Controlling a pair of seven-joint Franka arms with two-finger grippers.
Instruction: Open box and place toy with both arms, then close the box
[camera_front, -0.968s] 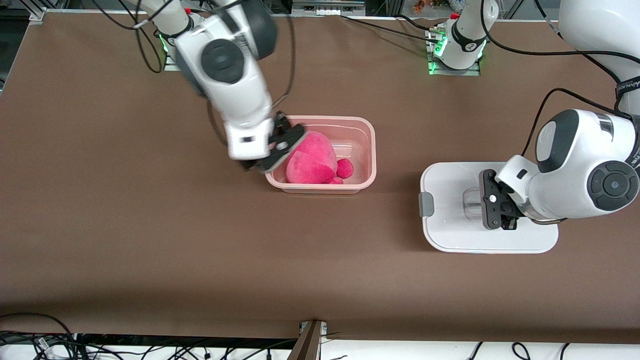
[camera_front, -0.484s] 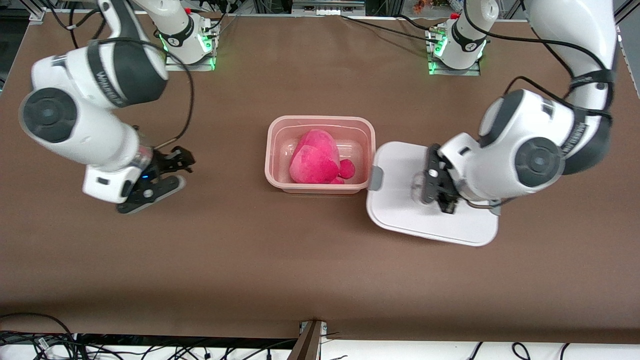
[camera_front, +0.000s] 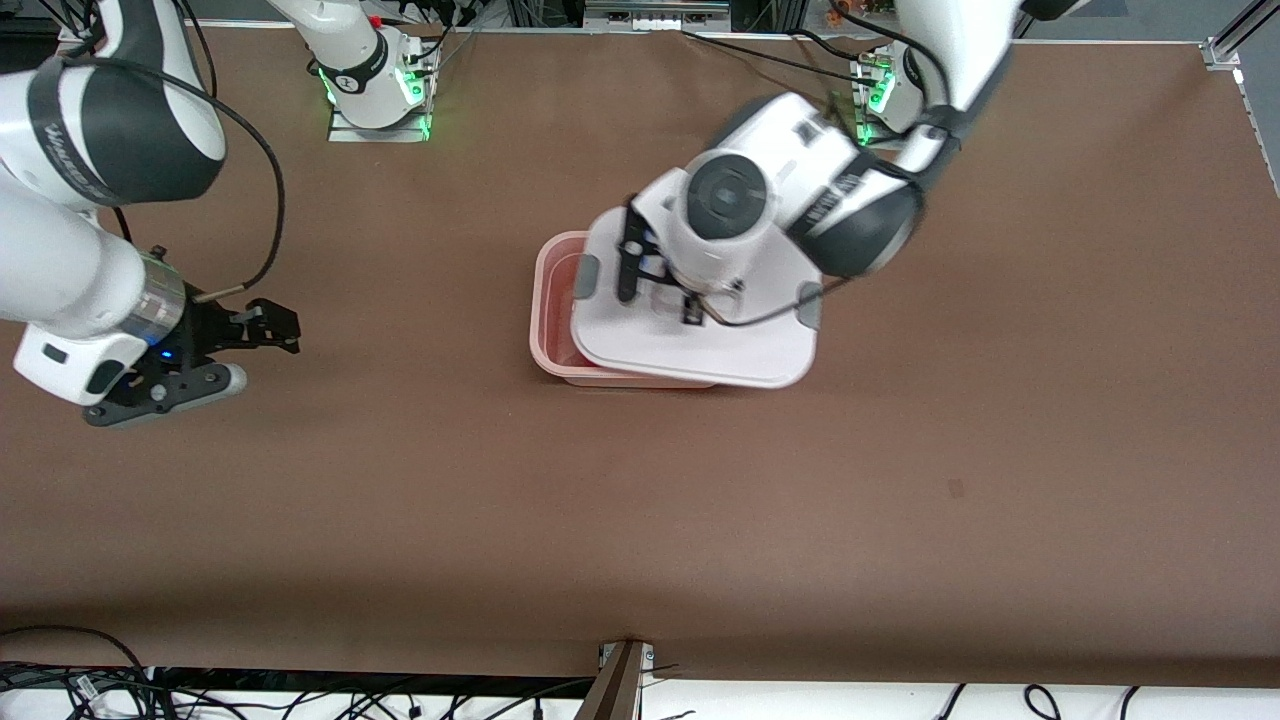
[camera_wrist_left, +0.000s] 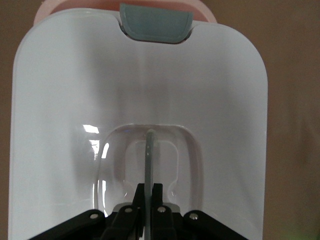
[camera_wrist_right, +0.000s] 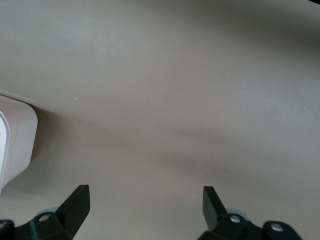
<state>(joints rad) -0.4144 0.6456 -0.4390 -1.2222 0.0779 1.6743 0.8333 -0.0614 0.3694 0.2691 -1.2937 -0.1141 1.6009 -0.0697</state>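
Note:
The pale pink box (camera_front: 545, 300) stands mid-table, and only its rim toward the right arm's end shows. The white lid (camera_front: 700, 345) hangs over it, skewed and shifted toward the left arm's end, with a grey clip (camera_front: 586, 277) at each short side. My left gripper (camera_front: 658, 293) is shut on the lid's clear handle (camera_wrist_left: 149, 150). In the left wrist view the lid (camera_wrist_left: 65, 100) fills the picture, with one clip (camera_wrist_left: 156, 23) and a strip of box rim (camera_wrist_left: 50, 7) past it. The toy is hidden under the lid. My right gripper (camera_front: 245, 350) is open over bare table.
Brown table (camera_front: 640, 520) all round. The arm bases (camera_front: 375, 85) stand along the edge farthest from the camera. The right wrist view has my right gripper (camera_wrist_right: 145, 197) over bare table, with a pale box corner (camera_wrist_right: 17, 145) at the picture's edge.
The left arm has carried the lid from the table beside the box to over the box, covering the toy. The right arm has drawn back toward its own end of the table.

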